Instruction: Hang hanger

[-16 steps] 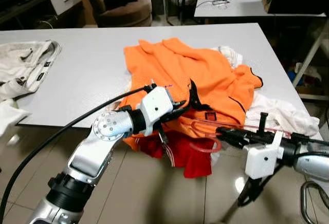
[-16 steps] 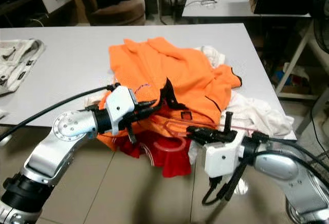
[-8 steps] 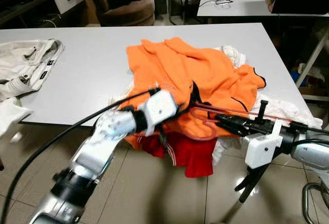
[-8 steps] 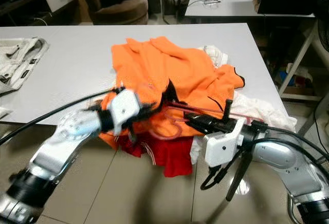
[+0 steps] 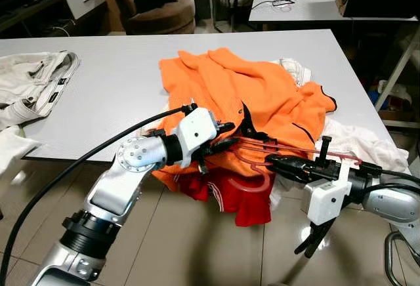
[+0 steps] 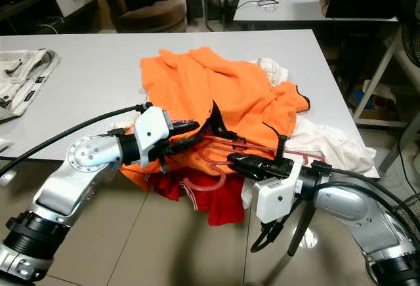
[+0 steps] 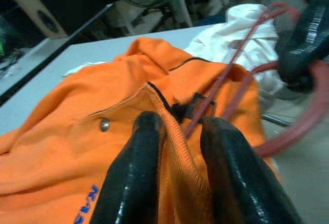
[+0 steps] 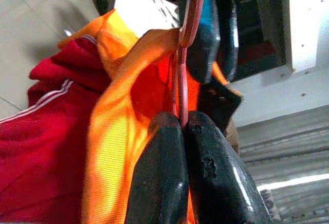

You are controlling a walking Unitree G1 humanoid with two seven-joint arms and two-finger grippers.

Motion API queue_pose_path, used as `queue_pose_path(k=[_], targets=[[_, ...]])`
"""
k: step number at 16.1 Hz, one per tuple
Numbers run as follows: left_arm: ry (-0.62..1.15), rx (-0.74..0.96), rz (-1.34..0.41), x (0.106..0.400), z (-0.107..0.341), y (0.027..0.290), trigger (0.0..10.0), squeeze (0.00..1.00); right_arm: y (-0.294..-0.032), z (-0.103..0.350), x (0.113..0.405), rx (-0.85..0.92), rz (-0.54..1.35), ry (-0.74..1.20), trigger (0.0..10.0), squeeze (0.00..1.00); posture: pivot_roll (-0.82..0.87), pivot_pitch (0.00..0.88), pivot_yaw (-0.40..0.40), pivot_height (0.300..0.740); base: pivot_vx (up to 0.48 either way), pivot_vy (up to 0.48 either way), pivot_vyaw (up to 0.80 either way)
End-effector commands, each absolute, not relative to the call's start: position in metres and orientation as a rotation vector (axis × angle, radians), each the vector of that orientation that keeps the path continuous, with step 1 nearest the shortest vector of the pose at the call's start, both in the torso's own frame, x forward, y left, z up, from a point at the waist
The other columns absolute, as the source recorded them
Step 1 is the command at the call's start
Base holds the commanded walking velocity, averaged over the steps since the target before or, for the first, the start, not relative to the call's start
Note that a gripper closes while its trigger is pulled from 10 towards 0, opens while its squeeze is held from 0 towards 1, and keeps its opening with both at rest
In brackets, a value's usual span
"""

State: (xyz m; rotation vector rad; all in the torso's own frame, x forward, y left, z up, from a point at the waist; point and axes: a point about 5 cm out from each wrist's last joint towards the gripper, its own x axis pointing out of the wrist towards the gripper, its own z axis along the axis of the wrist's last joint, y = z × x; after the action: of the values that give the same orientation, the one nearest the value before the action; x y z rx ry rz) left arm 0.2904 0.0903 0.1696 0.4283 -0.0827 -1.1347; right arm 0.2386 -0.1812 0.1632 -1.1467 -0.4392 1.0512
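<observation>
Hanger (image 5: 262, 168), made of thin translucent red plastic, sits at the near edge of the white table (image 5: 118, 82), its hook curling down over a red garment (image 5: 233, 197) that droops off the edge. The right gripper (image 5: 279, 163) reaches in from the right of the hanger with its two black fingers (image 8: 175, 172) pressed together on the red bar, pinching it. The left gripper (image 5: 226, 143) comes in from the left of the hanger; its fingers (image 7: 139, 178) are slightly apart with a fold of the orange shirt's collar between them. The orange shirt (image 5: 249, 96) lies crumpled under the hanger, with the hanger's arms running over its front part. White clothes (image 5: 357, 145) lie right of the hanger, partly under the shirt. Beige trousers (image 5: 33, 86) rest well to the left. Far behind the hanger stands a brown armchair (image 5: 154, 0).
</observation>
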Motion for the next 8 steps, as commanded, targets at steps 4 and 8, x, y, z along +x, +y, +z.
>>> queue_pose_path(k=[4, 8], targets=[[-0.115, 0.437, -1.205, 0.284, 0.180, 0.095, 10.0, 1.00, -0.184, 0.168, 0.244, -1.139, 1.028, -0.470, 10.0, 0.00, -0.23, 0.000, 0.128, 0.740, 0.000, 0.000, 0.00], [-0.184, 0.501, -1.189, 0.295, 0.200, 0.110, 10.0, 1.00, -0.185, 0.167, 0.245, -1.133, 1.027, -0.468, 10.0, 0.00, -0.23, 0.000, 0.132, 0.740, 0.000, 0.000, 0.00]])
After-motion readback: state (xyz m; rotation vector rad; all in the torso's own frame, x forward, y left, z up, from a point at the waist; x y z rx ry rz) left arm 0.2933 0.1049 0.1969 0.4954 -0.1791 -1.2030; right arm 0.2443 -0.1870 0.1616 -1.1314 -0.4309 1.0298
